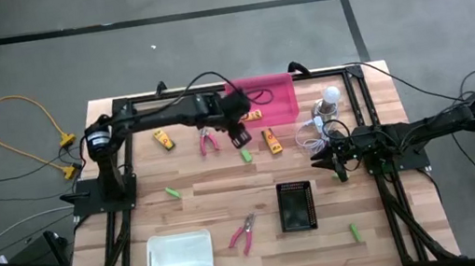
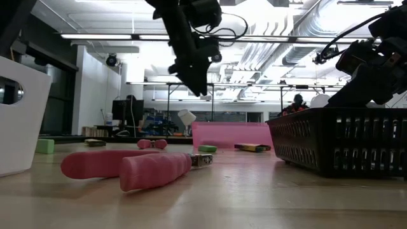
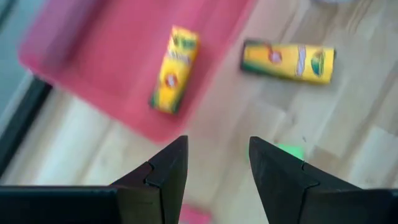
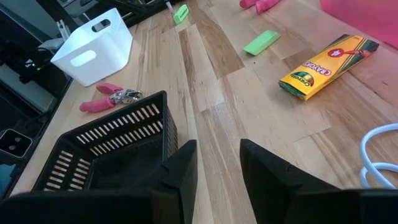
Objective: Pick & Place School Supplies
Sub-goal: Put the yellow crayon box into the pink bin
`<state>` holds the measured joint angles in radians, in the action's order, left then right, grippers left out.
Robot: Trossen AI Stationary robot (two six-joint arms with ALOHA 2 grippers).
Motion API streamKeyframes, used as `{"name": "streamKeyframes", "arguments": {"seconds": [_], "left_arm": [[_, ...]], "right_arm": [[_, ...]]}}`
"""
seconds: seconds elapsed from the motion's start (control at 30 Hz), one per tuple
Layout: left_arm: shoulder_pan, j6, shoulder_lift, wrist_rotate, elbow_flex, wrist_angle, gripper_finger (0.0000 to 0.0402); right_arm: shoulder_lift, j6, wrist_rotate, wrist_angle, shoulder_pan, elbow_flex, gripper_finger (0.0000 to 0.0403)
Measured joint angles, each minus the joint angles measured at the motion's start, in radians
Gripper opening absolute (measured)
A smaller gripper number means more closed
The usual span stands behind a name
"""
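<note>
My left gripper (image 1: 240,136) hangs open and empty above the table, just in front of the pink tray (image 1: 263,99). Its wrist view looks down between its fingertips (image 3: 217,146) at a yellow crayon box (image 3: 174,68) lying in the tray, a second box (image 3: 288,61) on the wood and a green block (image 3: 289,151). A third box (image 1: 163,139) and pink pliers (image 1: 208,140) lie left of the gripper. My right gripper (image 1: 335,166) waits open at the right, near the black basket (image 4: 112,143). More pliers (image 1: 243,231) and green blocks (image 1: 172,193) (image 1: 354,231) lie toward the front.
The black mesh basket (image 1: 296,207) stands front centre, with a white bin (image 1: 180,257) to its left. A white bulb (image 1: 331,95) with a coiled cable (image 4: 379,155) sits by the right arm. Dark frame rails run along both table sides.
</note>
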<state>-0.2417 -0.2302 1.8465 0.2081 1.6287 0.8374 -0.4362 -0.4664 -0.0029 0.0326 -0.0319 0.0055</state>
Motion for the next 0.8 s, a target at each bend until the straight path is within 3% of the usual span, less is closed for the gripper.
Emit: {"name": "streamKeyframes", "arguments": {"seconds": [0.2,0.4,0.8], "left_arm": [[-0.008,-0.075,0.000,-0.010,0.000,0.096,0.0164],[-0.043,-0.113,0.000,-0.117,0.000,0.157,0.0164],[-0.072,-0.318,-0.010,-0.036,-0.006,0.351,0.0164]], "right_arm": [[0.000,0.000,0.000,0.000,0.000,0.000,0.0110],[0.000,0.000,0.000,0.000,0.000,0.000,0.0110],[0.000,0.000,0.000,0.000,0.000,0.000,0.0110]]}}
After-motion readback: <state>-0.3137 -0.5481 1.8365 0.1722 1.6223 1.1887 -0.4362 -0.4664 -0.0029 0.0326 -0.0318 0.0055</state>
